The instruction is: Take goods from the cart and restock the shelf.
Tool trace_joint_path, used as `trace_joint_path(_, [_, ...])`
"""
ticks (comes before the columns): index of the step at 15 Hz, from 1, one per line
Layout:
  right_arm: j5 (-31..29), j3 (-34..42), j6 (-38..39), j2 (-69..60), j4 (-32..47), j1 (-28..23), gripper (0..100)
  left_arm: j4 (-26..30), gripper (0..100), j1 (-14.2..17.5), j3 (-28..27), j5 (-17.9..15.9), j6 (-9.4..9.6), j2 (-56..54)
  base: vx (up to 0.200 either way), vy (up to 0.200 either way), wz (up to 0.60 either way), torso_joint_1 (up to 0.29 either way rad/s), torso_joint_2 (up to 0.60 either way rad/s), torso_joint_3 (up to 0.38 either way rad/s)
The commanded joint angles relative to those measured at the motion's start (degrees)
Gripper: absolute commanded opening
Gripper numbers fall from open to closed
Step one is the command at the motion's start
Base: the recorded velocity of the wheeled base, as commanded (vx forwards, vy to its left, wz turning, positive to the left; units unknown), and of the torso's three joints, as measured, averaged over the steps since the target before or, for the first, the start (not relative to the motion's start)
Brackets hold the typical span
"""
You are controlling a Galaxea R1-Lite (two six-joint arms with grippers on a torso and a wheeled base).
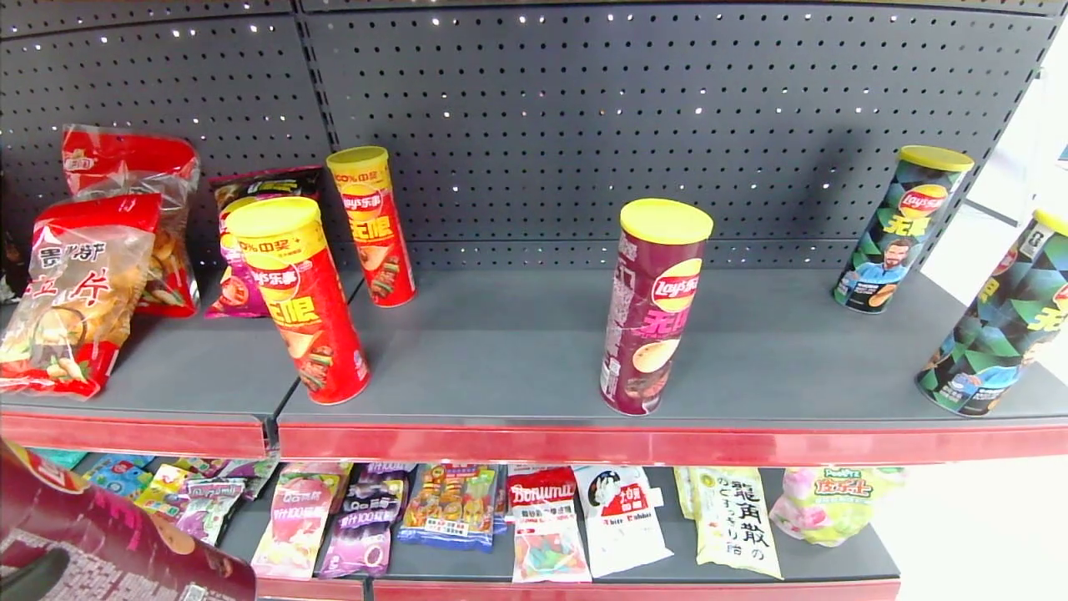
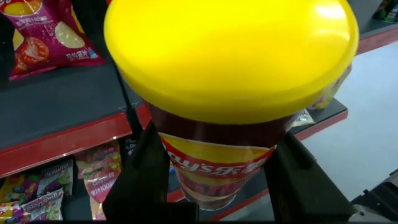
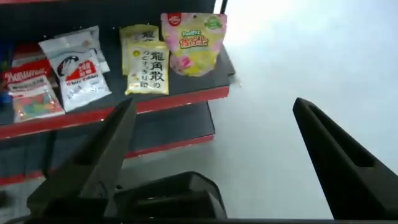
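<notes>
My left gripper (image 2: 224,183) is shut on a maroon chip can (image 2: 217,155) with a yellow lid (image 2: 230,56), one finger (image 2: 146,177) on each side of the can's body. The same can (image 1: 117,542) lies tilted at the bottom left corner of the head view, below the front lip of the upper shelf (image 1: 534,351). On that shelf stand a matching maroon can (image 1: 652,309) near the front middle, two red cans (image 1: 304,300) to the left and two dark green cans (image 1: 901,229) at the right. My right gripper (image 3: 217,162) is open and holds nothing, low beside the lower shelf (image 3: 180,99).
Snack bags (image 1: 79,300) lean at the upper shelf's left end. The lower shelf (image 1: 834,563) carries a row of flat packets (image 1: 542,522). Bare shelf board lies between the maroon can and the green cans. White floor (image 3: 298,87) stretches to the right of the shelving.
</notes>
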Motion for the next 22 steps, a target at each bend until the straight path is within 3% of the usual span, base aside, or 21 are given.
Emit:
trace_joint_path(1, [6.38, 2.11, -0.18, -1.70, -0.87, -3.21, 100, 0.01, 0, -0.07, 0.17, -0.32, -0.01, 0.43, 0.000, 0.000, 0.00, 0.000, 0.00, 0.000])
trace_joint_path(2, [10.51, 5.09, -0.79, -5.39, -3.33, -0.92, 100, 0.01, 0, 0.02, 0.08, -0.32, -0.01, 0.52, 0.000, 0.000, 0.00, 0.000, 0.00, 0.000])
trace_joint_path(4, [16.75, 13.80, -1.41, -5.21, -20.03, 1.01, 100, 0.01, 0, -0.07, -0.09, -0.32, -0.10, 0.43, 0.000, 0.000, 0.00, 0.000, 0.00, 0.000])
trace_joint_path(5, [17.10, 18.80, -2.72, -5.30, -29.00, 3.56, 100, -0.16, 0, 0.02, -0.09, -0.32, -0.10, 0.43, 0.000, 0.000, 0.00, 0.000, 0.00, 0.000])
trace_joint_path(6, [17.02, 23.55, -4.66, -8.55, -31.54, 5.06, 100, -0.16, 0, 0.02, -0.01, -0.32, -0.10, 0.34, 0.000, 0.000, 0.00, 0.000, 0.00, 0.000])
trace_joint_path(8, [16.66, 23.29, 0.18, -10.75, -31.54, 5.85, 100, -0.25, 0, 0.02, -0.01, -0.32, -0.10, 0.25, 0.000, 0.000, 0.00, 0.000, 0.00, 0.000])
trace_joint_path(12, [9.46, 24.87, -0.09, -11.02, -34.45, 5.85, 100, -0.25, 0, 0.02, 0.26, -0.32, -0.10, -0.27, 0.000, 0.000, 0.00, 0.000, 0.00, 0.000])
trace_joint_path(14, [10.51, 25.22, -2.72, -11.02, -35.15, 5.85, 100, -0.25, 0, -0.07, 0.26, -0.32, -0.10, -0.27, 0.000, 0.000, 0.00, 0.000, 0.00, 0.000])
trace_joint_path(17, [13.76, 29.79, -2.72, -11.10, -45.61, 5.85, 100, -0.25, 0, 0.02, 0.17, -0.32, -0.10, -0.62, 0.000, 0.000, 0.00, 0.000, 0.00, 0.000])
trace_joint_path(22, [14.55, 29.88, 0.62, -11.10, -42.27, 5.85, 100, -0.25, 0, 0.02, 0.08, -0.32, -0.10, -0.71, 0.000, 0.000, 0.00, 0.000, 0.00, 0.000])
